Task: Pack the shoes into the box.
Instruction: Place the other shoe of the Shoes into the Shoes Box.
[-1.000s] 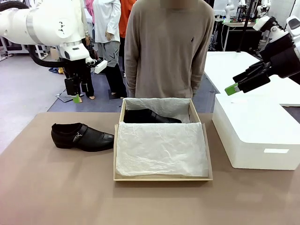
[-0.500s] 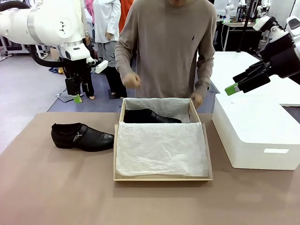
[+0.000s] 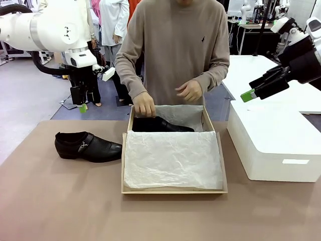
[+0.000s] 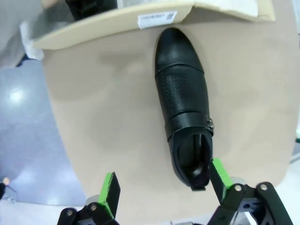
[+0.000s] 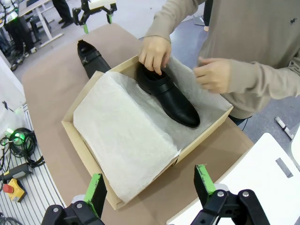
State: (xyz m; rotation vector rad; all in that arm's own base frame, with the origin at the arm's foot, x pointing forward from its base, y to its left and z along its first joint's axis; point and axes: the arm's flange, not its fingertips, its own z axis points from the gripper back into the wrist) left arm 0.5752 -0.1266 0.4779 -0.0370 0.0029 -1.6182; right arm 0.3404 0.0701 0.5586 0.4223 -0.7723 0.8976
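One of the shoes (image 3: 161, 124) (image 5: 168, 96) lies inside the box (image 3: 173, 190) (image 5: 86, 157), on its sole along the far wall, heel in the far corner on the robot's left and pointed toe aimed toward the right. White tissue paper (image 3: 173, 160) (image 5: 124, 136) lines the box: a crinkled sheet spreads over the whole near part and laps onto the left wall, and more of it rises behind the shoe against the far wall. The person's one hand (image 3: 144, 105) (image 5: 154, 54) is down on the heel end of that shoe, fingers curled over its opening; the other hand (image 3: 189, 91) (image 5: 213, 75) hangs above the far rim, apart from both shoe and paper. The second shoe (image 3: 88, 146) (image 4: 185, 98) (image 5: 91, 57) stands upright on the brown table (image 3: 60, 201) just beside the box's left wall, toe pointing at the wall, buckle strap facing the robot; whether the toe touches the cardboard cannot be told. Above and beyond its heel, the left gripper (image 3: 82, 106) (image 4: 163, 169) hangs pointing down with its jaws wide apart and nothing between them. The right gripper (image 3: 248, 95) (image 5: 149, 180) is raised over the large white box (image 3: 273, 145) that sits to the right of the shoebox, jaws likewise spread and empty.
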